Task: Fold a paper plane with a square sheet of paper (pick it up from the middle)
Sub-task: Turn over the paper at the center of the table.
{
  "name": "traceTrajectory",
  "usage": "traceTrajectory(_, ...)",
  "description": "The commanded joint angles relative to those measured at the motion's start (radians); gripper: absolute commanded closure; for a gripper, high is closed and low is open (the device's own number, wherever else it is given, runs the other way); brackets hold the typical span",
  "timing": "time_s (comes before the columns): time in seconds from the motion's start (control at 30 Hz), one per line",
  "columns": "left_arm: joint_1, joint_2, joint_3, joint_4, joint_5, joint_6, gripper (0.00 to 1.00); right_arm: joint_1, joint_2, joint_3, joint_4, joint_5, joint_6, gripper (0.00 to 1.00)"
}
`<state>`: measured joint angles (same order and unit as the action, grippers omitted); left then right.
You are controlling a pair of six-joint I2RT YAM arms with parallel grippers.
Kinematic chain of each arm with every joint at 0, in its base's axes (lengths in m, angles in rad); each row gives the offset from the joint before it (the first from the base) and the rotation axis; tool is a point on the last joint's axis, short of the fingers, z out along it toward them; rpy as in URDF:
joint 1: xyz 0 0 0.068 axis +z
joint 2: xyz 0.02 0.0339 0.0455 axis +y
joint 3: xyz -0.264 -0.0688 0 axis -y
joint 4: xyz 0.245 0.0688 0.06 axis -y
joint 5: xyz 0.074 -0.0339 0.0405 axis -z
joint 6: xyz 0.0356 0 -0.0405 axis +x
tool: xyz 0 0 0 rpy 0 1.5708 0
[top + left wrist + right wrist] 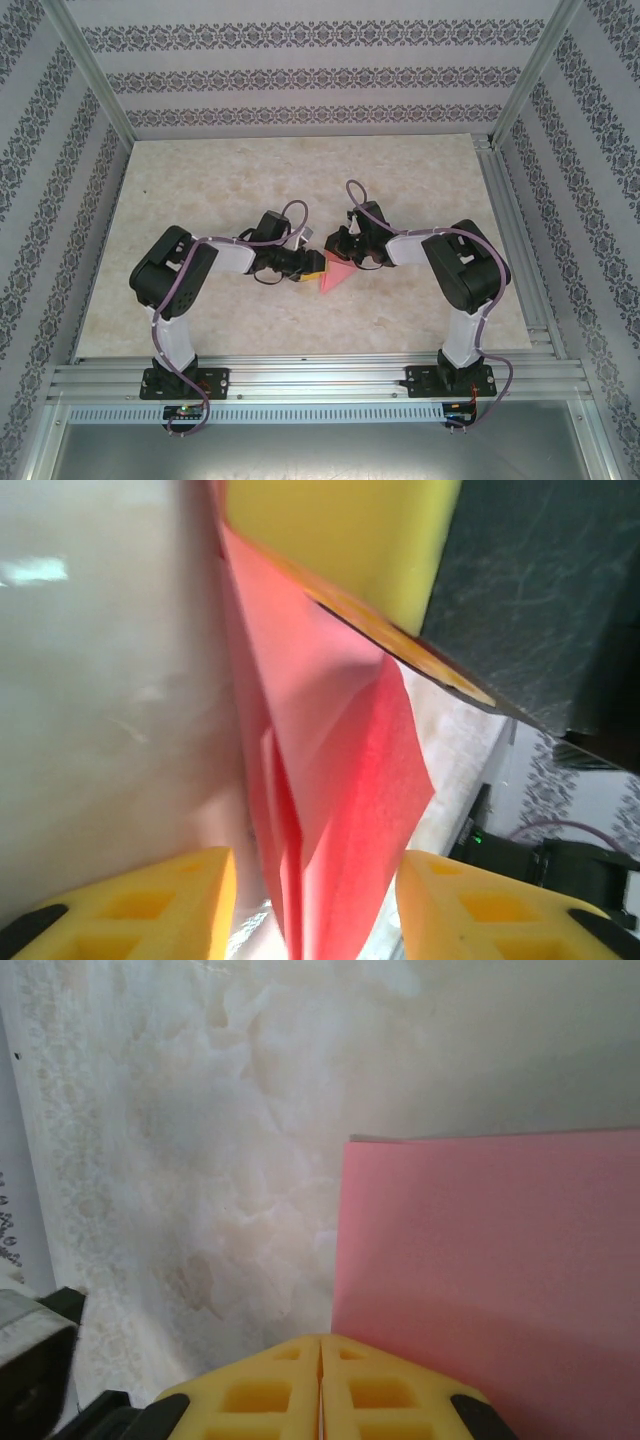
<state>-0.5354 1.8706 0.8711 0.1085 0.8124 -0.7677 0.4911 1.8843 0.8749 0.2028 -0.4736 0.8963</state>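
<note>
My right claw point(320, 1346) pinches the paper plane point(335, 276), already creased to a point; my left claw point(314, 872) stands parted, with final folds likely left.

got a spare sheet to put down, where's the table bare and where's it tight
Free: the far table stretch up to the back wall, plus strips outside the left arm and right arm. Crowded: the centre, where left gripper and right gripper meet at the pink paper.

A pale beige marble-patterned table point(200, 180) sits between white wallpapered walls point(300, 70) (banded with dark floral stripes), framed by silver aluminium rails point(320, 378).
</note>
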Motion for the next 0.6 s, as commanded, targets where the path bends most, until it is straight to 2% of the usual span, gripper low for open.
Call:
traceTrajectory(0.0,0.015,-0.067,0.013,-0.144,-0.09,0.087,0.52,0.009,-0.001,-0.001,0.012,0.001,-0.008,0.91)
traceTrajectory(0.13,0.015,-0.135,0.008,-0.185,-0.121,0.108,0.56,0.012,0.015,0.011,-0.021,0.011,-0.023,0.91)
traceTrajectory(0.23,0.005,-0.197,-0.004,-0.162,-0.092,0.113,0.64,0.015,0.027,0.032,-0.054,0.013,-0.036,0.91)
traceTrajectory(0.33,-0.014,-0.223,0.022,-0.209,-0.039,0.155,0.67,0.021,0.024,0.046,-0.073,0.021,-0.045,0.91)
traceTrajectory(0.47,-0.06,-0.209,0.074,-0.256,0.024,0.195,0.67,0.024,0.031,0.061,-0.088,0.024,-0.045,0.91)
traceTrajectory(0.57,-0.102,-0.196,0.12,-0.326,0.022,0.253,0.64,0.026,0.033,0.063,-0.086,0.022,-0.042,0.91)
